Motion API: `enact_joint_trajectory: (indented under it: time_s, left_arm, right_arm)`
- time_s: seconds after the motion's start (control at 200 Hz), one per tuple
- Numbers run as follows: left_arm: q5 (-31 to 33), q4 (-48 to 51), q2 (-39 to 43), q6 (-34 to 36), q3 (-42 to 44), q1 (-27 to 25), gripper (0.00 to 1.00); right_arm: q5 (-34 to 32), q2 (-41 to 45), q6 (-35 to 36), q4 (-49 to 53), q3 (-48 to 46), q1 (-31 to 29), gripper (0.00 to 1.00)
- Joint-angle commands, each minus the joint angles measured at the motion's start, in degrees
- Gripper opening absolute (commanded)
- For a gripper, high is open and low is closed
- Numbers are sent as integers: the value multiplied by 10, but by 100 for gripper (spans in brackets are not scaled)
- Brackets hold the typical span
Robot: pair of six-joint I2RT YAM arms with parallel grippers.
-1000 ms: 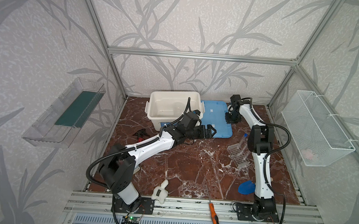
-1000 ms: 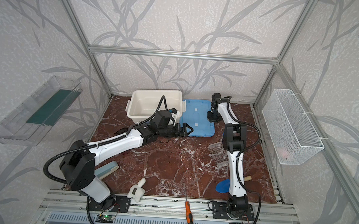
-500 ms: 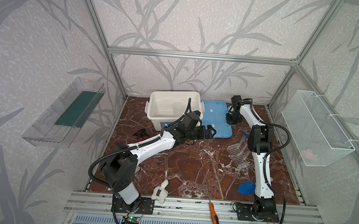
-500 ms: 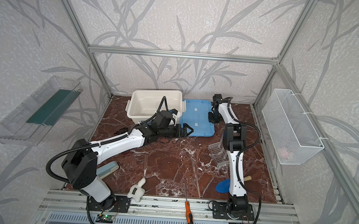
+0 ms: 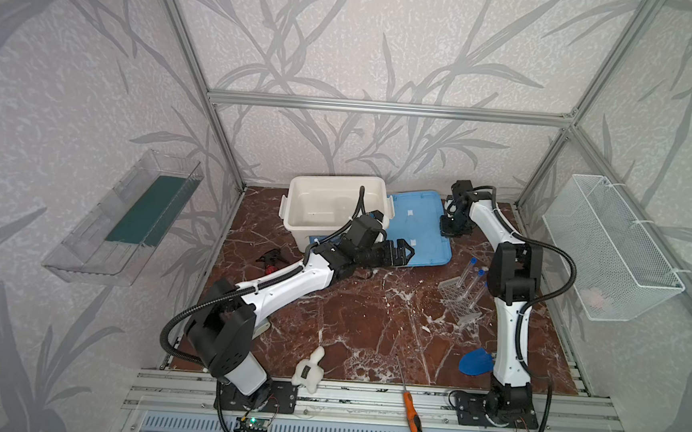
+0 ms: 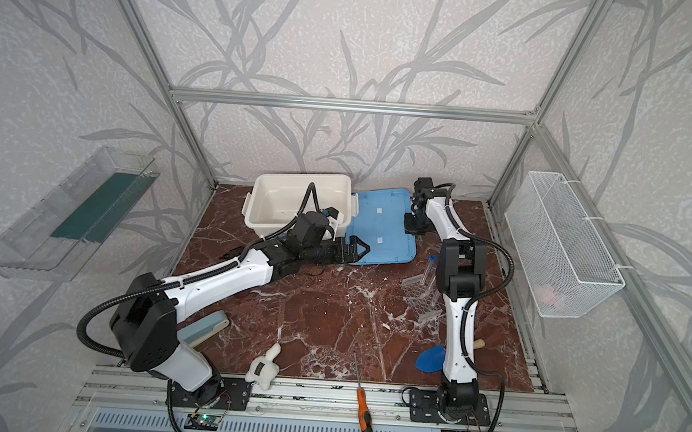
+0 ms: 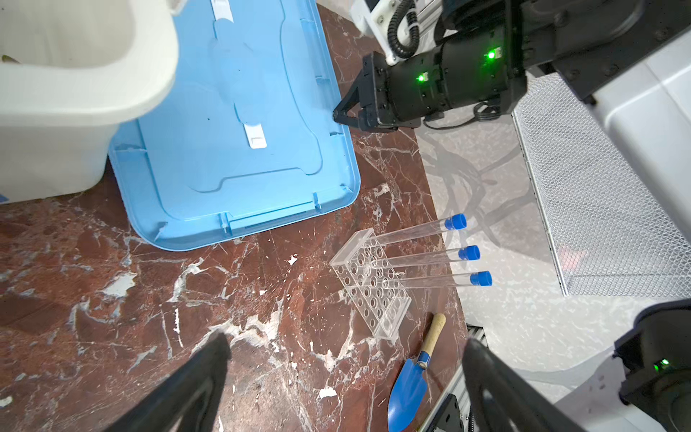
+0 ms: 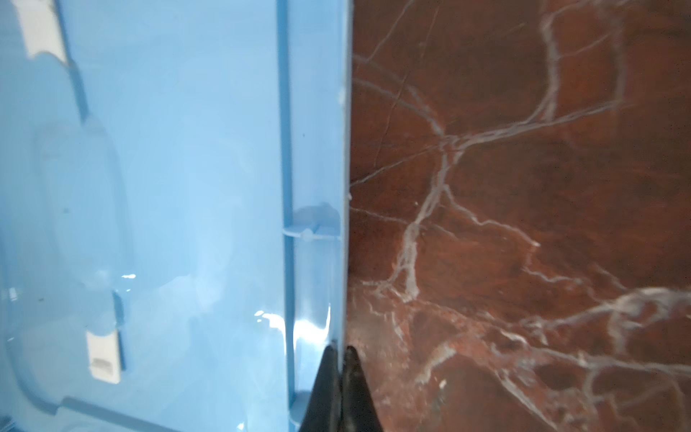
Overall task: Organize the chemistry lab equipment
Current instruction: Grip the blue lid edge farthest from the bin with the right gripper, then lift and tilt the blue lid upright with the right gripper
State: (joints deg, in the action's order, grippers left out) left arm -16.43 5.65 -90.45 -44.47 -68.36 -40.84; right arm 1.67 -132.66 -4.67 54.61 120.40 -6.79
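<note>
Toward the back right of the marble table (image 5: 370, 323), the right gripper (image 8: 338, 368) is clenched on the outer rim of the blue lid (image 8: 168, 187). The right wrist view shows the thin edge of the lid caught between the two black fingertips. In both top views that lid (image 5: 414, 226) lies beside the white bin (image 5: 295, 205), tipped up a little on the right, with the right gripper (image 6: 415, 229) at its far side edge.

The left gripper (image 5: 406, 252) hangs over the lid's near corner, just in front of the bin, jaws spread wide and holding nothing. Its fingers (image 7: 209, 359) frame bare marble in the left wrist view.

Nearer the front, close by the right arm's elbow, the clear tube rack (image 7: 370, 288) stands on the table. The three blue-capped test tubes (image 7: 415, 233) sit in a row of its holes, caps up, leaning a little in a top view (image 5: 467, 271). A blue trowel (image 7: 409, 389) lies just beside the rack. An orange-handled screwdriver (image 5: 412, 413) rests across the front rail.
</note>
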Motion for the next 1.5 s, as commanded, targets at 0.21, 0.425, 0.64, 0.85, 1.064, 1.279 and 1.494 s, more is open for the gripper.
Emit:
enact_joint_trajectory:
  time_s: [0.21,0.425,0.64,0.85,1.064,1.279,1.494]
  left_arm:
    - [16,-21,39,8,29,-2,97]
    - [20,-51,46,25,48,-1,97]
    - [16,-116,77,52,83,1,97]
    - [-4,-175,98,70,106,16,97]
    - [92,-211,129,77,130,-13,94]
    - [98,-306,122,47,153,-16,94]
    - [85,-370,121,38,148,-18,94]
  right_arm:
    - [-13,157,-26,-43,-74,25,0]
    - [5,232,-43,-48,-103,36,0]
    - [-19,345,-49,-84,-179,43,0]
    - [42,446,-74,-92,-225,77,0]
    - [114,540,-111,-112,-271,78,0]
    - [245,596,-199,-193,-332,75,0]
    - [267,619,-232,-233,-391,66,0]
